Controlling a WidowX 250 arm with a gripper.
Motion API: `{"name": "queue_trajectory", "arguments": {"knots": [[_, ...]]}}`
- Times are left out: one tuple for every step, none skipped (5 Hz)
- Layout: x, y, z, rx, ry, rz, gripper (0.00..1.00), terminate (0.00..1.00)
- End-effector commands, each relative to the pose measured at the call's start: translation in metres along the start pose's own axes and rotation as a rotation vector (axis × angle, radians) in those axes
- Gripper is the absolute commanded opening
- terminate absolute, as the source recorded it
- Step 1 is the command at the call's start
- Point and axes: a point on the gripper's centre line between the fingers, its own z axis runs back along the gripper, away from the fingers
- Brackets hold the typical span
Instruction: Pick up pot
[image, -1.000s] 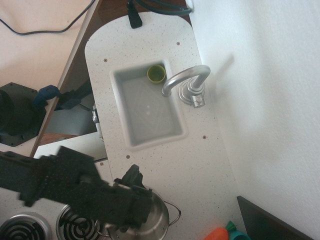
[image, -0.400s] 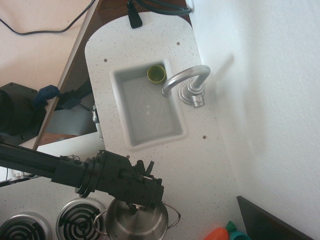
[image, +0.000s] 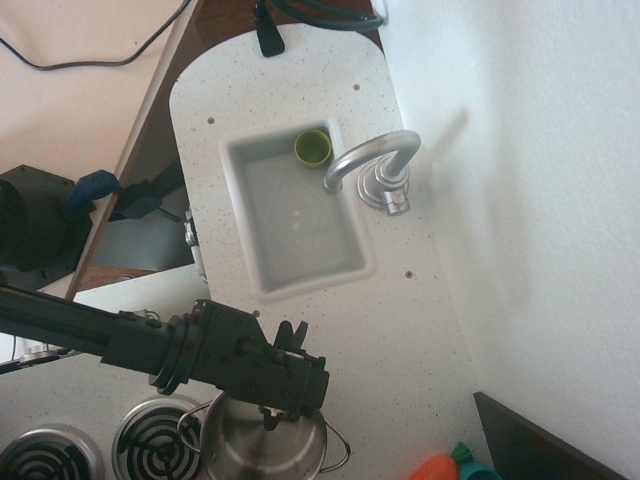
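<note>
The shiny steel pot (image: 250, 452) stands at the bottom edge of the view, by the stove burner (image: 148, 440), with a thin wire handle on each side. My black gripper (image: 269, 413) reaches in from the left and sits over the pot's far rim. One finger dips inside the rim, and the jaws look closed on it. The arm hides part of the rim. The small olive-green cup (image: 312, 147) sits in the far corner of the sink (image: 236, 190), well away from the gripper.
A silver faucet (image: 372, 160) arches over the sink's right side. A second burner (image: 45, 455) is at the bottom left. An orange and green toy carrot (image: 445, 467) lies at the bottom right beside a dark panel (image: 540, 445). A white wall runs along the right.
The arm swung up from over the pot to its far rim. In the last half second the pot shifted slightly left, with the gripper at its rim.
</note>
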Motion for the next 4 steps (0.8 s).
{"name": "queue_trajectory", "arguments": {"knots": [[0.002, -0.004, 0.01, -0.002, -0.04, -0.013, 0.0, 0.0], [0.004, -0.009, 0.021, -0.038, -0.091, -0.06, 0.0, 0.0], [0.006, -0.029, 0.058, -0.097, -0.222, -0.151, 0.0, 0.0], [0.007, -0.041, 0.092, -0.135, -0.33, -0.21, 0.0, 0.0]]}}
